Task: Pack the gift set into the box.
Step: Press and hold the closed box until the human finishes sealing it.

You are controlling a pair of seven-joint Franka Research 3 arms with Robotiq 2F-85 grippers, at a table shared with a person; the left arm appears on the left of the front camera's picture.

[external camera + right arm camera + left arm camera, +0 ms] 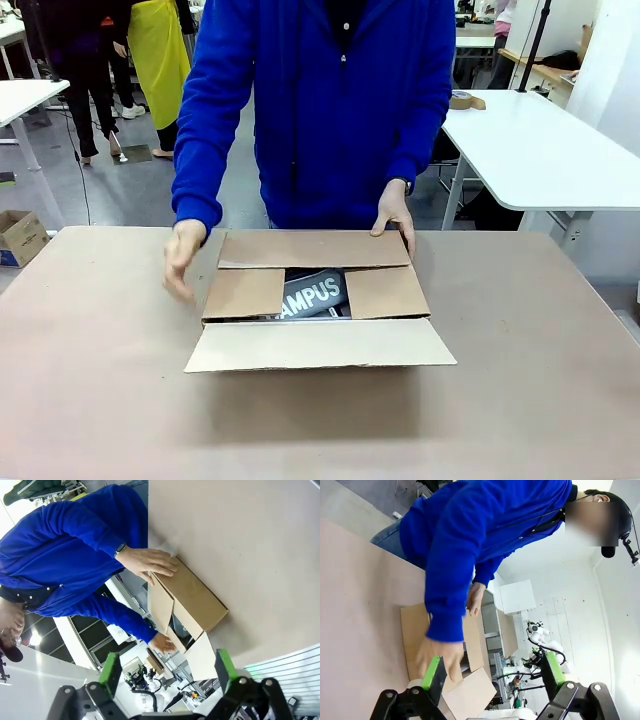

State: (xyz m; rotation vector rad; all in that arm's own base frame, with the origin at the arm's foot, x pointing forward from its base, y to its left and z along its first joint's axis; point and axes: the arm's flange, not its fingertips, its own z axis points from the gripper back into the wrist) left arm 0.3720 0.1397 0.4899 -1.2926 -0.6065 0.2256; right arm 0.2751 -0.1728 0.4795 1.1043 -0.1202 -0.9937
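The box [315, 300] is a shallow brown carton in the middle of the table. Its far flap and both side flaps are folded inward, and its near flap lies open toward me. Through the gap shows the gift set [312, 296], a grey item lettered "AMPUS" in white. A person in a blue top rests one hand [396, 212] on the far flap's corner; the other hand [183, 260] hovers blurred by the box's left side. My left gripper [493, 675] is open above the table, the box [412, 632] beyond it. My right gripper [168, 672] is open too, well off the box [195, 600].
The brown tabletop [100, 380] has free room on all sides of the box. A small printed carton [20, 237] sits on the floor at far left. A white table [540, 150] with a tape roll [466, 100] stands at back right.
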